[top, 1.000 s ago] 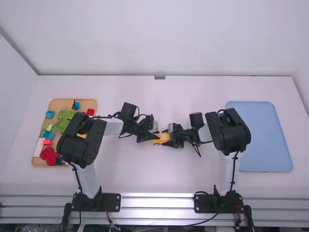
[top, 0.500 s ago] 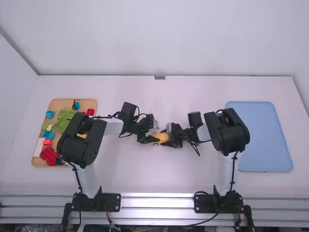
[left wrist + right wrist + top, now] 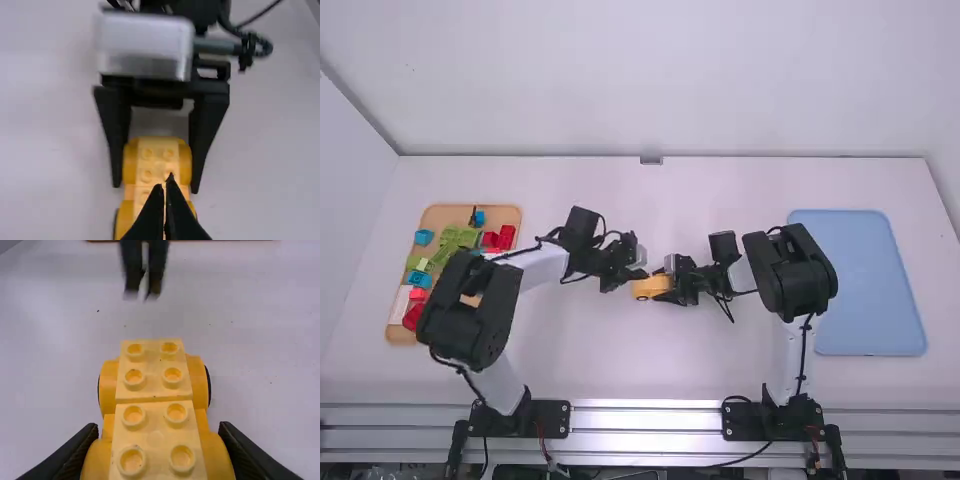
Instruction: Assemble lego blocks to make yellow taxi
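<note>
Right wrist view: yellow car base (image 3: 154,390) at the bench (image 3: 270,390), sides pinched by the right jaws. Left jaws, pretty much together and empty, are near its free end. I'd keep it level and press squarely over the studs (image 3: 172,376), no twisting.

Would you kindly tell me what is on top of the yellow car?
The yellow car has bare studs on top; what lies beneath its studded surface is covered.

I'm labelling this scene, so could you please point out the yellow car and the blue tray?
Yellow car (image 3: 154,412): right wrist view, on its studded top.
Blue tray (image 3: 860,283): high view, on its flat middle.
</note>
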Available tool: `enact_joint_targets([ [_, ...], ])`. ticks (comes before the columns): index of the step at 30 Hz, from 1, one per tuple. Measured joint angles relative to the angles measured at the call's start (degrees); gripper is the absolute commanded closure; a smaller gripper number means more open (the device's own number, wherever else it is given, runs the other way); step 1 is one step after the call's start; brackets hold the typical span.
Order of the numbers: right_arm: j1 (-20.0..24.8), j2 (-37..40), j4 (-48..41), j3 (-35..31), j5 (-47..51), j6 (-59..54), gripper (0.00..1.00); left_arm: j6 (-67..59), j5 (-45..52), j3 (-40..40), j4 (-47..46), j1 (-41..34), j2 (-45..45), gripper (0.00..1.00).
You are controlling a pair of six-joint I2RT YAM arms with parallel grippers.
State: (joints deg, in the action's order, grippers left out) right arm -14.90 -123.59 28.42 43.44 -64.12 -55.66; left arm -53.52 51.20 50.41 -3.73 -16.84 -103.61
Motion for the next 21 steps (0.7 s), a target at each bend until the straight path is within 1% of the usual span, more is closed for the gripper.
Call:
enact_joint_targets([
  [3,0.00,0.00,0.00,0.00,0.02,-0.04,0.57,-0.02,-0.87,-0.02,-0.39,-0.44,-2.93,0.98],
  [4,0.00,0.02,0.02,0.00,0.09,-0.09,0.57,0.00,0.83,0.00,-0.13,-0.42,-4.39,0.98],
  [6,0.02,0.00,0.13,0.11,0.39,0.02,0.57,0.00,-0.11,0.00,-1.25,-0.63,-5.57,0.98],
  [8,0.00,0.02,0.04,0.20,0.37,-0.02,0.57,-0.02,0.96,0.17,-0.90,-0.66,-6.58,0.98],
  [15,0.00,0.00,0.13,0.42,0.87,0.24,0.57,0.76,1.09,0.63,-0.42,-0.68,-6.95,0.98],
  [21,-0.07,0.00,0.02,0.42,0.66,0.17,0.57,-4.85,3.63,1.77,-6.91,0.76,-6.67,0.98],
])
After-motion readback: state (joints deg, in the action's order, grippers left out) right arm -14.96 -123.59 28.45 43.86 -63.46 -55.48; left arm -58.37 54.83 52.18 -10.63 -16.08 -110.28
